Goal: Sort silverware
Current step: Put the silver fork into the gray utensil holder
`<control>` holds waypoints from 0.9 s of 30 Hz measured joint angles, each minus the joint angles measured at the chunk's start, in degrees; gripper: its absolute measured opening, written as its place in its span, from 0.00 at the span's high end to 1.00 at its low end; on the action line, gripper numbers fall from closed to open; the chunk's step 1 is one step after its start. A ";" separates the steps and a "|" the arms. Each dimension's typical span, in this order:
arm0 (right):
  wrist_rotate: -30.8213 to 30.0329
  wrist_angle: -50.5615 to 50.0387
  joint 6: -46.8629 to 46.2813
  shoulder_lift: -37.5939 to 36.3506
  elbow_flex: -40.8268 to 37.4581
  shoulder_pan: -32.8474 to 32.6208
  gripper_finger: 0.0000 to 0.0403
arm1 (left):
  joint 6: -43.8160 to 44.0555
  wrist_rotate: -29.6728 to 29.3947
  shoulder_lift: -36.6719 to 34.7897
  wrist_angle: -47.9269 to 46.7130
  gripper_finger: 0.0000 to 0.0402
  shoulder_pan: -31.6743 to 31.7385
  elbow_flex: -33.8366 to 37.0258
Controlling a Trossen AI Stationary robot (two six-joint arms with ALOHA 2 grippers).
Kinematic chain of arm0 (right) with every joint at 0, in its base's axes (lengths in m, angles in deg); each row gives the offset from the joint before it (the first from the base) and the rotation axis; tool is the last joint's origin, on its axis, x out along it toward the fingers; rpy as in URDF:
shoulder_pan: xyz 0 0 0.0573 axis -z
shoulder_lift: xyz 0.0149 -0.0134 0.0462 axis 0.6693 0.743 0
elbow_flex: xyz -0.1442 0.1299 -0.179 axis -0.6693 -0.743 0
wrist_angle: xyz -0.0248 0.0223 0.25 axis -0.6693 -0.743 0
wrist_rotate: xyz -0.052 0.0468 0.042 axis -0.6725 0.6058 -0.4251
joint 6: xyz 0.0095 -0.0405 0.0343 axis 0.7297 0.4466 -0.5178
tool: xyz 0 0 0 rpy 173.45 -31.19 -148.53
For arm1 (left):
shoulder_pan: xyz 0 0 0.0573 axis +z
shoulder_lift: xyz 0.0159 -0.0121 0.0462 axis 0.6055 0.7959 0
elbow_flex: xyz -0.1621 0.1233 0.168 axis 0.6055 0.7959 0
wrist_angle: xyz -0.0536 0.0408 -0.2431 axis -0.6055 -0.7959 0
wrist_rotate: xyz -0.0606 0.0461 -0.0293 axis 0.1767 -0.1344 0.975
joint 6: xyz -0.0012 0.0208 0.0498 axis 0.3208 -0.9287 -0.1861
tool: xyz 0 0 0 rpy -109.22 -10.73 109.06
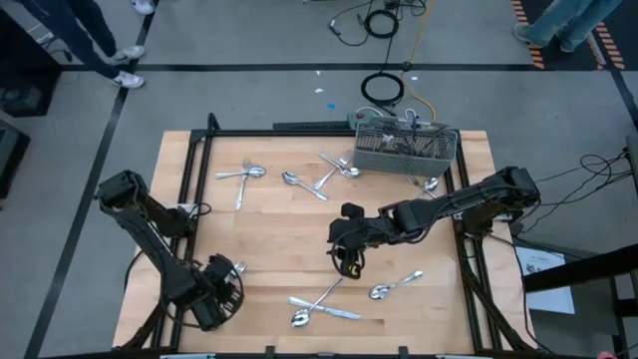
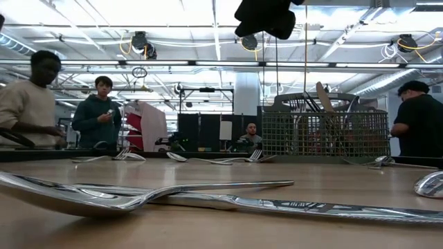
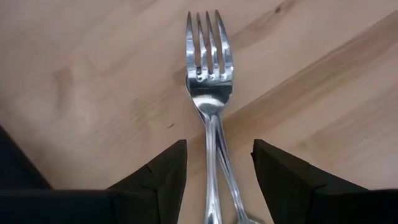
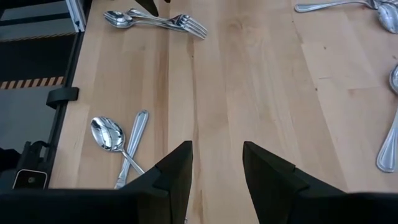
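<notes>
High view: a pale wooden table (image 1: 279, 249) on grey floor carries slender shiny silverware (image 1: 324, 304) scattered around a grey wire-mesh basket (image 1: 404, 148), the left gripper (image 3: 214, 168) hovers open over a gleaming fork (image 3: 208, 68), and the right gripper (image 4: 214, 168) hovers parted, empty, mid-table

The basket (image 1: 406, 148) sits at the far edge of the table (image 1: 279, 234), right of the middle. More forks and spoons (image 1: 289, 178) lie spread out to its left. A crossed pile (image 1: 324, 304) lies near the front edge, with a spoon (image 1: 395, 286) to its right.
</notes>
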 joint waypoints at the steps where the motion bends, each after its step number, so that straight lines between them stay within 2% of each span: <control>1: 0.00 0.00 0.07 0.00 0.00 0.09 0.67 | -0.13 -0.19 0.00 0.27 0.52 0.00 0.29; 10: 0.00 -0.23 0.93 0.00 0.00 0.49 0.67 | -3.19 -1.59 0.23 2.10 0.52 0.00 0.52; 27: 0.00 -0.39 1.38 0.00 0.00 0.49 0.67 | -3.16 -1.24 6.98 4.06 0.52 0.00 0.52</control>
